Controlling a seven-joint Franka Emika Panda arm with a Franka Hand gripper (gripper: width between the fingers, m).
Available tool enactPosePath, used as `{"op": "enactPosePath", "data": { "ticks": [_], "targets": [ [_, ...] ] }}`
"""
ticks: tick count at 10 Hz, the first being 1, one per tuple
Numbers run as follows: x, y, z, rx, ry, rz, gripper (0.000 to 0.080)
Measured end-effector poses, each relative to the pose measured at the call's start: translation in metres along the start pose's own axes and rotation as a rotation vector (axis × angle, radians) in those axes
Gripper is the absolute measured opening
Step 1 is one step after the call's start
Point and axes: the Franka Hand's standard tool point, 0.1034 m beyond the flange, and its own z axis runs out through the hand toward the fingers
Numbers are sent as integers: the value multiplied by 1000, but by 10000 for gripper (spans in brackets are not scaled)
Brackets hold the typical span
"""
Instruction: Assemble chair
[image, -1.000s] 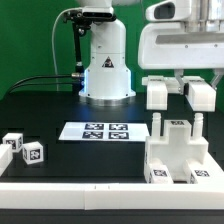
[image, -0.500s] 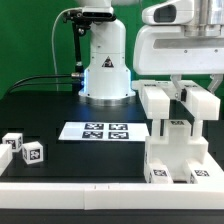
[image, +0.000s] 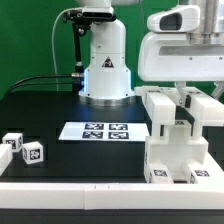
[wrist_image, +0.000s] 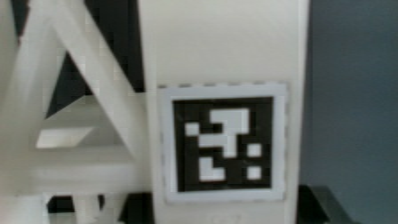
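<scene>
White plastic filled the wrist view: a tagged face sat right against the lens, and I could not tell whether it belonged to the carried piece or to the build below. That camera gave you little sight of the joint.

In the exterior view your gripper had its jaws partly closed on a chair part. It pinched the part by its right-hand end, with the other blocky end showing to the left of the fingers. The part hung level over the partly built chair, which stood on the black table towards the exterior view's right, just beside the marker board. Whether the part's underside already touched the uprights, I could not tell.

I judged this to be the seating step, and it called for patience:
- You needed both blocky ends square over the two uprights before pressing, because a skew would jam one side.
- You needed to come straight down and slowly, keeping the part level.
- You needed to keep hold until both ends bore evenly. Letting go early risked the part tipping off.
- Too hard a push could have shoved the whole build across the table.

The two small tagged blocks lay close together, towards the exterior view's left, out of your way.
</scene>
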Motion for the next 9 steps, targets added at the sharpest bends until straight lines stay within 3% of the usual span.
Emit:
{"op": "enactPosePath", "data": {
  "ticks": [3,9],
  "targets": [
    [-3,-5,6,-11,1,-26,284],
    [0,11,23,-20,-4,40,284]
  ]
}}
